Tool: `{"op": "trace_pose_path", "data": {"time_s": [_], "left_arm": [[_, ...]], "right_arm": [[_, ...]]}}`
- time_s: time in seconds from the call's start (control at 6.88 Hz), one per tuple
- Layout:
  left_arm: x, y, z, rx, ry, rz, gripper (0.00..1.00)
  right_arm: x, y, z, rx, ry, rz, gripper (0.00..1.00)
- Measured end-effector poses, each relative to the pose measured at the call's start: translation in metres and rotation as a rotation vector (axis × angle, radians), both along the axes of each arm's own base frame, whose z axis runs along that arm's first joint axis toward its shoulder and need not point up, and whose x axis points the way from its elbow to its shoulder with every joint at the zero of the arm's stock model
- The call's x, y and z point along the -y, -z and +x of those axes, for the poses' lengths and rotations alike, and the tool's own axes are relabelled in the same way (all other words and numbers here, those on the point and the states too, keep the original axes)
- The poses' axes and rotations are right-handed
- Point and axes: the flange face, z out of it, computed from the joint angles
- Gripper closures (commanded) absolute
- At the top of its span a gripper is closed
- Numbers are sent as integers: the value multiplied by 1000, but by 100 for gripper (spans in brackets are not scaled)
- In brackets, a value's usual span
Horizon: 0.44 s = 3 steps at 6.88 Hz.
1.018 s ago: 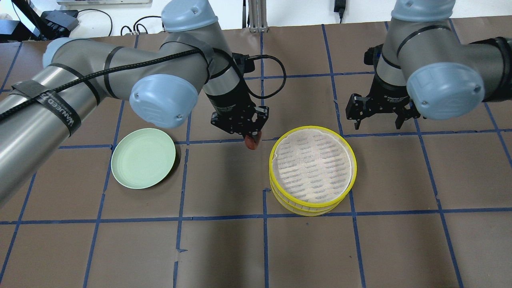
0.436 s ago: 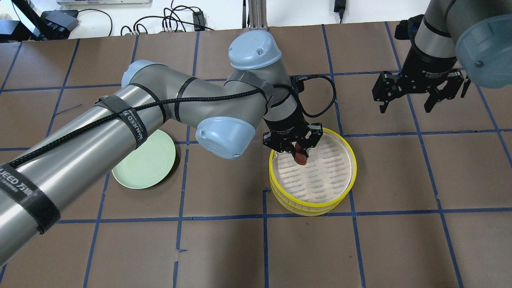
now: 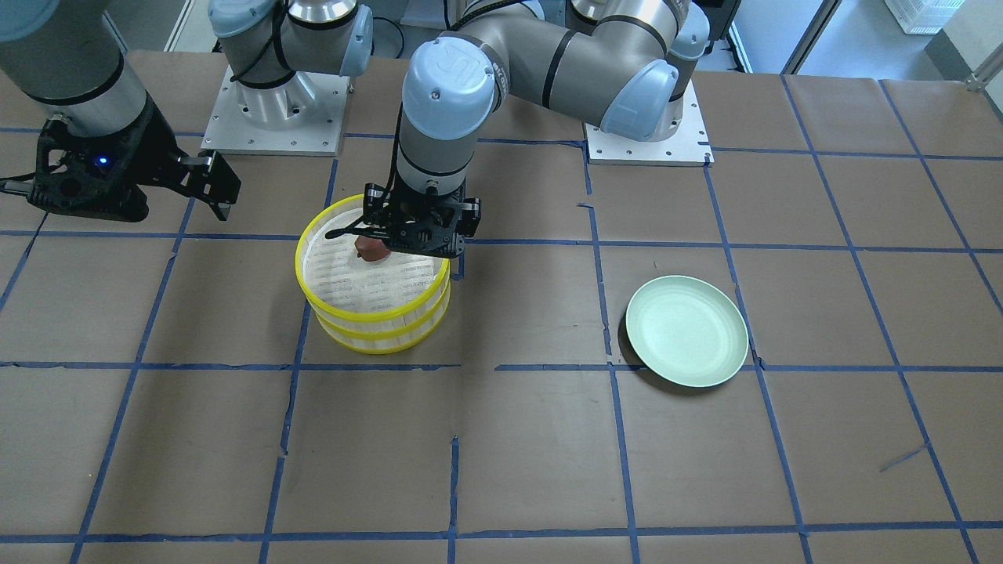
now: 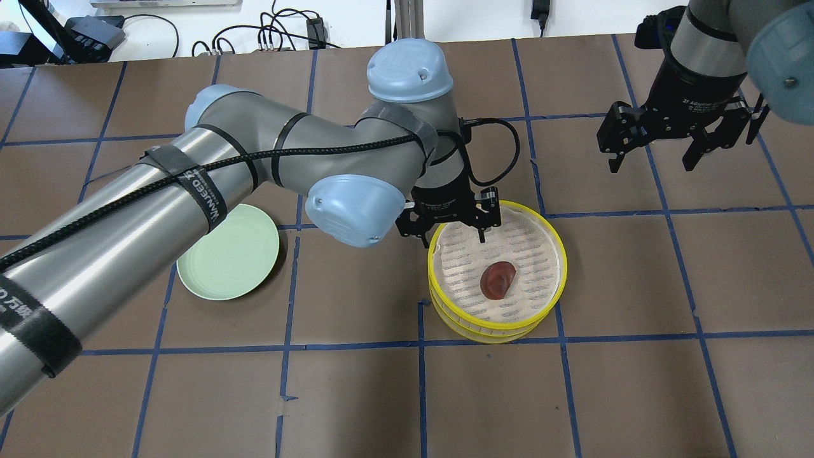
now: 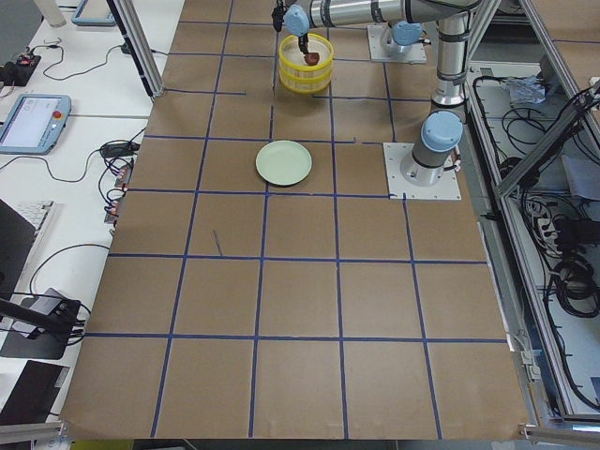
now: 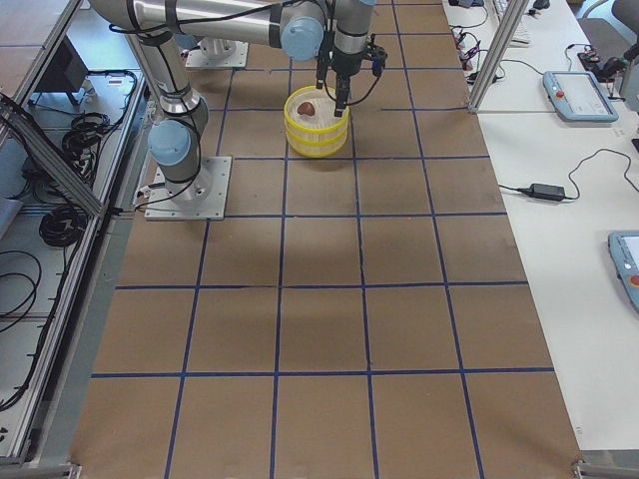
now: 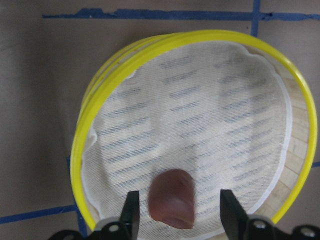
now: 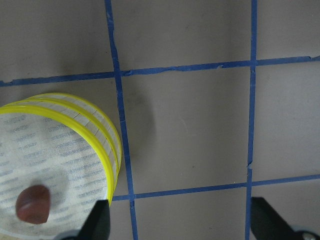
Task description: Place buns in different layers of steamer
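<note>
The dark reddish-brown bun (image 4: 498, 280) lies loose on the cloth-lined floor of the top layer of the yellow-rimmed steamer (image 4: 562, 267), whose two layers are stacked. My left gripper (image 4: 453, 238) hangs open and empty just above the steamer's far left rim. In the left wrist view the bun (image 7: 171, 198) sits below and between the spread fingers (image 7: 131, 212), apart from both. My right gripper (image 4: 652, 162) is open and empty, high to the far right of the steamer. The right wrist view shows the bun (image 8: 33, 204) and steamer (image 8: 112, 145) too. The creamy white bun is hidden or out of view.
An empty pale green plate (image 4: 227, 261) lies on the table left of the steamer, partly under my left arm. The brown table cover is marked with blue tape lines. Cables lie past the table's far edge.
My left gripper carried the brown bun over the steamer, opened and let it go; the bun now lies on the top layer. My right gripper drew back, up and to the right.
</note>
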Motion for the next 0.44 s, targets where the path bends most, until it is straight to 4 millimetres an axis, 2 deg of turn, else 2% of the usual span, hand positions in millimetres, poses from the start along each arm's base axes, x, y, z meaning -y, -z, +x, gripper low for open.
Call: {"op": "trace_pose_path", "data": {"time_s": [0.15,0.44], "left_arm": [[12,-32,25,39,-15,-15,1],[32,-102,95,99,-13,-72,1]], "right_arm": [[0,-9,7,9,-13,-8,0],[-1,-19,20,13,-42,-22,0]]}}
